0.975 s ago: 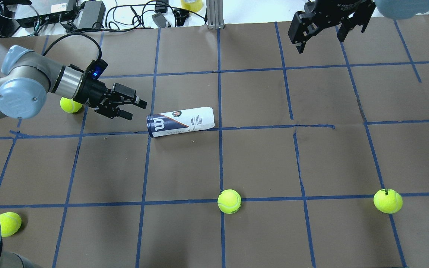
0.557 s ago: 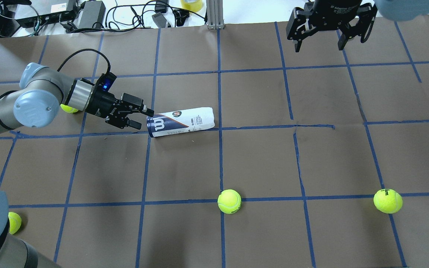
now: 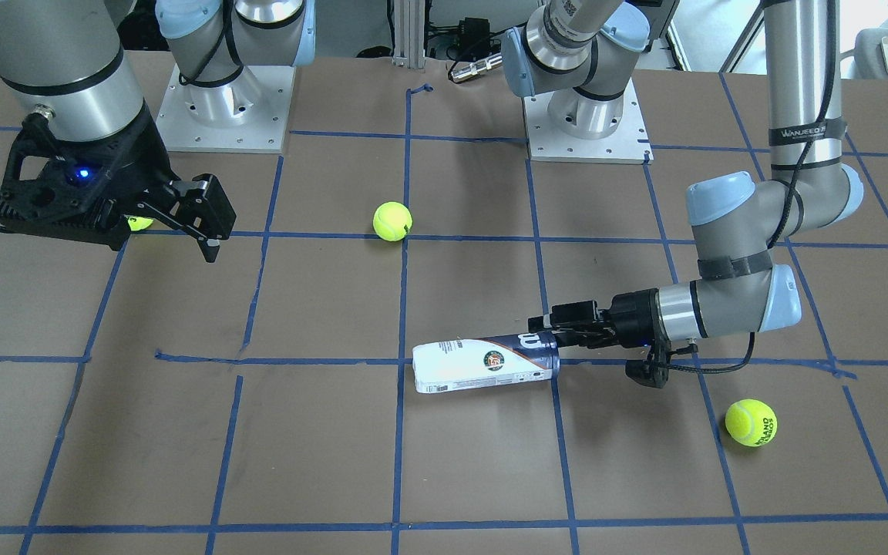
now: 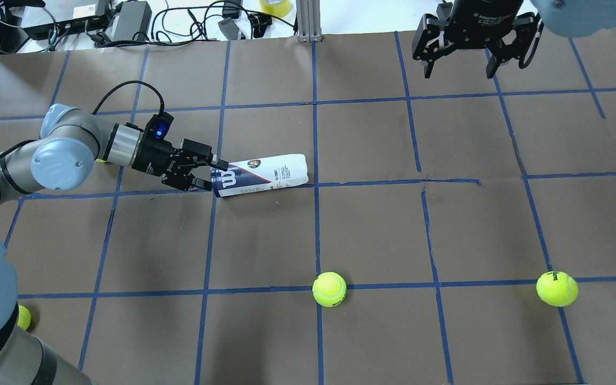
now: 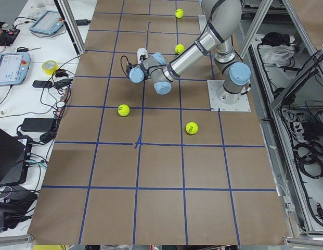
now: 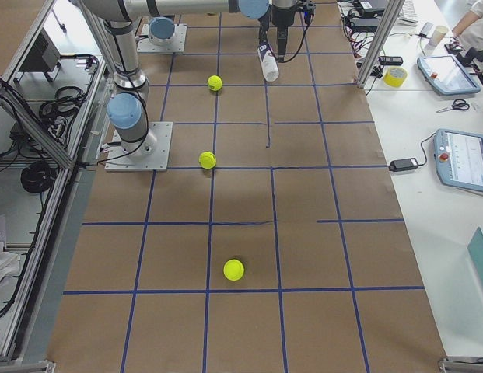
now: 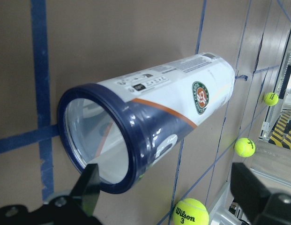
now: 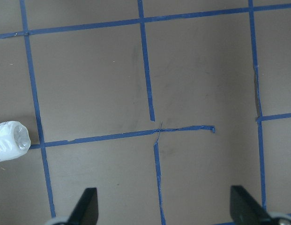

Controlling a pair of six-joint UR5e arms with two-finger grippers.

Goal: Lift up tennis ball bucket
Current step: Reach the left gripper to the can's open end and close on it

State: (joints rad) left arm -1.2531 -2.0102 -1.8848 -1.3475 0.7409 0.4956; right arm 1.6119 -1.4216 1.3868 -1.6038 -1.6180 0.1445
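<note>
The tennis ball bucket lies on its side on the brown table, navy rim toward my left arm. It also shows in the front view and, close up, in the left wrist view, open mouth facing the camera. My left gripper is open, its fingertips just reaching either side of the rim, jaws not closed on it. It also shows in the left wrist view. My right gripper is open and empty, high over the far right. The right wrist view shows the bucket's bottom end.
Yellow-green tennis balls lie at the front middle, front right and front left. Blue tape lines grid the table. Cables and power boxes lie beyond the far edge.
My left gripper has moved right and down toward the bucket's rim end, from a short gap to its fingertips flanking the rim. The bucket has not moved. The right gripper shifted only slightly.
</note>
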